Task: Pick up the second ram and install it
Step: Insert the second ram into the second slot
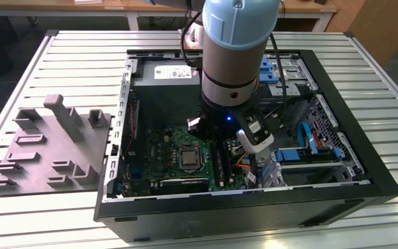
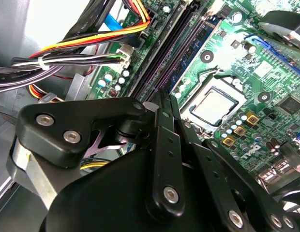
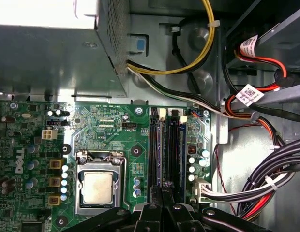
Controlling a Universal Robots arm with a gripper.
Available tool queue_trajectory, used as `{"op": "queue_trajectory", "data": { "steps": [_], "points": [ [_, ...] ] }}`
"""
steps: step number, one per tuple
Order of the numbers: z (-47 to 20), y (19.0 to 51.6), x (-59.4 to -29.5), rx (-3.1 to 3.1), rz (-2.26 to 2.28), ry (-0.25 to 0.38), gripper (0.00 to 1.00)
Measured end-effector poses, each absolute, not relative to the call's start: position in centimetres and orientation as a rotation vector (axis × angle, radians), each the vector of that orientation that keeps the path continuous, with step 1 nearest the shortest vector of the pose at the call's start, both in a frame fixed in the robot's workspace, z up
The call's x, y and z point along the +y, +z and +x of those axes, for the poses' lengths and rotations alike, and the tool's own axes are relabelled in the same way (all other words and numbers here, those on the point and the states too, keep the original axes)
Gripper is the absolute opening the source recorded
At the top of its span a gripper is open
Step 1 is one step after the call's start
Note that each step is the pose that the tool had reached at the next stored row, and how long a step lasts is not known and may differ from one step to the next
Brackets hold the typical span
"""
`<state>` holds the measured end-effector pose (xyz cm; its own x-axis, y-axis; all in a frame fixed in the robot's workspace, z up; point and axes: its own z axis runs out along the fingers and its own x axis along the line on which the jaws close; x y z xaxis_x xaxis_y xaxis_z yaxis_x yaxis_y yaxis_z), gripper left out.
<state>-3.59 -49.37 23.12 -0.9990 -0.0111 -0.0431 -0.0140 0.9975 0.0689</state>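
On the exterior view's left, a grey moulded holder (image 1: 50, 150) lies on the slatted table (image 1: 365, 62), its pockets bare as far as we can see. Right of it lies the open computer case (image 1: 254, 215). At its far end sits the grey power supply (image 1: 164, 83), and nearer is the green motherboard (image 1: 161, 150) with its processor (image 3: 97, 187). Just right of the processor run the black memory slots (image 3: 164, 145). The arm (image 1: 237, 52) reaches down over them and covers that part of the case in the exterior view. In both wrist views the gripper (image 3: 163, 186) has its fingers (image 2: 162, 116) drawn tight together, tips over the slots. We cannot tell the second ram from the dark slots, nor whether it sits between the fingers. Further right are bundled cables (image 3: 280, 164) and blue drive brackets (image 1: 302, 154).
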Motion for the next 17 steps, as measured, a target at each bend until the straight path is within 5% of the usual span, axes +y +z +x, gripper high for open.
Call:
{"op": "queue_trajectory", "data": {
  "steps": [17],
  "points": [
    [-3.59, 22.99, -49.38, 3.097, -0.019, 0.110, 0.11]
  ]
}}
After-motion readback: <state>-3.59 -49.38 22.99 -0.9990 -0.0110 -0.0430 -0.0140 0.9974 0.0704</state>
